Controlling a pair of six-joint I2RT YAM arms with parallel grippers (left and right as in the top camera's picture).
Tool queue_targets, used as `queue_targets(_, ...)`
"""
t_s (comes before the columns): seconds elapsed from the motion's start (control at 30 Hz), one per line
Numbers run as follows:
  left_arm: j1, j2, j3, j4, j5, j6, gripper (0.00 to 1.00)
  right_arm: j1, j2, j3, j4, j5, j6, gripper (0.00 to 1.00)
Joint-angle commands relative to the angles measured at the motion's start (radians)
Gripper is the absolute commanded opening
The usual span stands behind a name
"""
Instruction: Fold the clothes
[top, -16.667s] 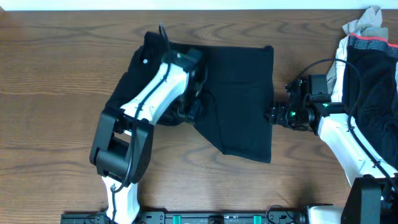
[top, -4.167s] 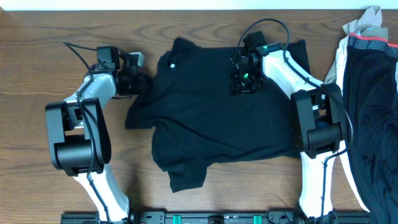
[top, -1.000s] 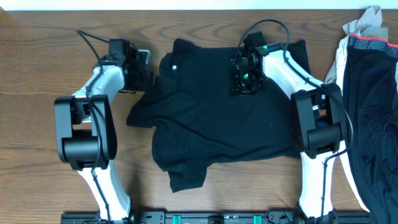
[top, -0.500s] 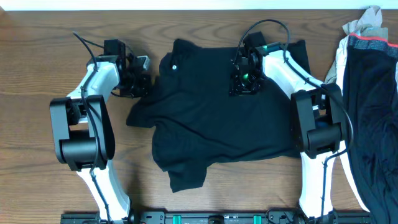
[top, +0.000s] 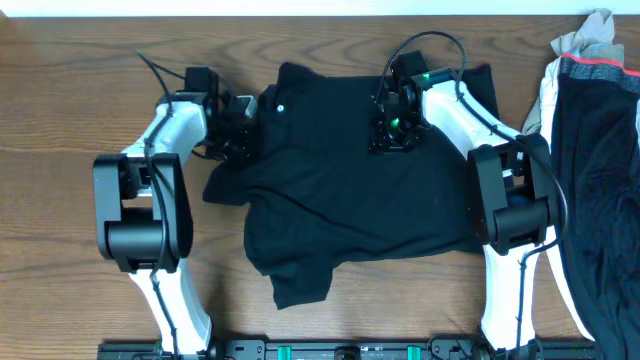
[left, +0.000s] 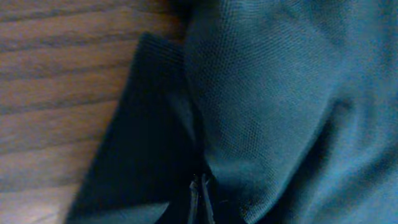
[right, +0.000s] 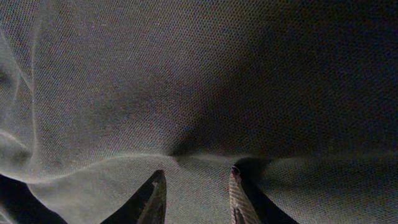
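Black soft short-sleeved T-shirt (top: 350, 190) lies spread but rumpled mid-table on the brown wood-grain table (top: 60, 200), between the two arms. In the overhead view its long axis runs left to right, far edge near the table's back edge. Small white printed logo (top: 280, 108) sits at the far left corner of the cloth. One loose flap points toward the near edge, left of centre; can't tell where the collar is. Left gripper (top: 238, 130) is at the shirt's left edge, touching the cloth; in the left wrist view the left gripper (left: 200, 198) has its tips closed flat together beside a fold, and can't tell if any fabric is caught between them. Right gripper (top: 388, 128) is on the shirt's far right part; in the right wrist view the right gripper (right: 196, 193) shows a narrow gap, tips pressed into the cloth, a small pucker just ahead of them. Pile of other dark and light garments (top: 600, 150) sits at the right table edge, apart from the shirt.
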Motion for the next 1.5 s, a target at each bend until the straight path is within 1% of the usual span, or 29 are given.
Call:
queue_targets(0.0, 0.007, 0.041, -0.01, 0.039, -0.226, -0.054, 0.06, 0.004, 0.007, -0.024, -0.004, 0.055, 0.013, 0.33)
queue_targets(0.1, 0.026, 0.045, -0.01, 0.107, -0.322, -0.09, 0.06, 0.004, 0.007, -0.024, -0.004, 0.055, 0.014, 0.33)
queue_targets(0.27, 0.07, 0.045, 0.002, 0.187, -0.335, -0.124, 0.06, 0.004, 0.007, -0.024, -0.005, 0.055, 0.014, 0.33)
queue_targets(0.63, 0.136, 0.044, 0.021, 0.186, -0.334, -0.135, 0.06, 0.004, 0.007, -0.024, -0.013, 0.055, 0.013, 0.33)
queue_targets(0.73, 0.137, 0.028, 0.046, 0.141, -0.315, -0.134, 0.06, 0.004, 0.007, -0.024, -0.016, 0.055, 0.013, 0.33)
queue_targets(0.8, 0.137, -0.001, 0.074, 0.095, -0.315, -0.135, 0.07, 0.004, 0.007, -0.024, -0.02, 0.055, 0.013, 0.35)
queue_targets(0.83, 0.137, -0.018, 0.089, 0.07, -0.315, -0.141, 0.09, 0.004, 0.007, -0.024, -0.023, 0.055, 0.014, 0.39)
queue_targets(0.87, 0.137, -0.041, 0.107, 0.034, -0.312, -0.15, 0.14, 0.004, 0.007, -0.024, -0.027, 0.055, 0.013, 0.42)
queue_targets(0.9, 0.137, -0.061, 0.122, -0.001, -0.296, -0.149, 0.17, 0.003, 0.007, -0.024, -0.031, 0.055, 0.013, 0.43)
queue_targets(0.93, 0.137, -0.087, 0.135, -0.042, -0.268, -0.149, 0.17, 0.003, 0.007, -0.024, -0.035, 0.055, 0.013, 0.45)
queue_targets(0.97, 0.137, -0.112, 0.139, -0.078, -0.239, -0.15, 0.23, 0.003, 0.007, -0.024, -0.038, 0.055, 0.013, 0.47)
queue_targets(1.0, 0.135, -0.132, 0.139, -0.113, -0.22, -0.15, 0.24, 0.003, 0.007, -0.024, -0.039, 0.055, 0.013, 0.48)
queue_targets(1.13, 0.128, -0.164, 0.137, -0.278, -0.153, -0.161, 0.24, 0.003, 0.007, -0.024, -0.038, 0.055, 0.014, 0.51)
queue_targets(1.17, 0.125, -0.161, 0.127, -0.296, -0.154, -0.16, 0.23, 0.004, 0.007, -0.024, -0.039, 0.055, 0.014, 0.52)
queue_targets(1.2, 0.122, -0.16, 0.103, -0.3, -0.154, -0.16, 0.2, 0.003, 0.007, -0.024, -0.039, 0.055, 0.013, 0.52)
queue_targets(1.27, 0.115, -0.154, 0.048, -0.284, -0.153, -0.161, 0.19, 0.003, 0.007, -0.024, -0.04, 0.055, 0.014, 0.52)
queue_targets(1.3, 0.111, -0.15, 0.019, -0.269, -0.153, -0.161, 0.15, 0.003, 0.007, -0.024, -0.044, 0.055, 0.013, 0.52)
queue_targets(1.47, 0.1, -0.149, -0.129, -0.096, -0.151, -0.159, 0.16, -0.005, 0.007, -0.024, -0.087, 0.048, -0.014, 0.54)
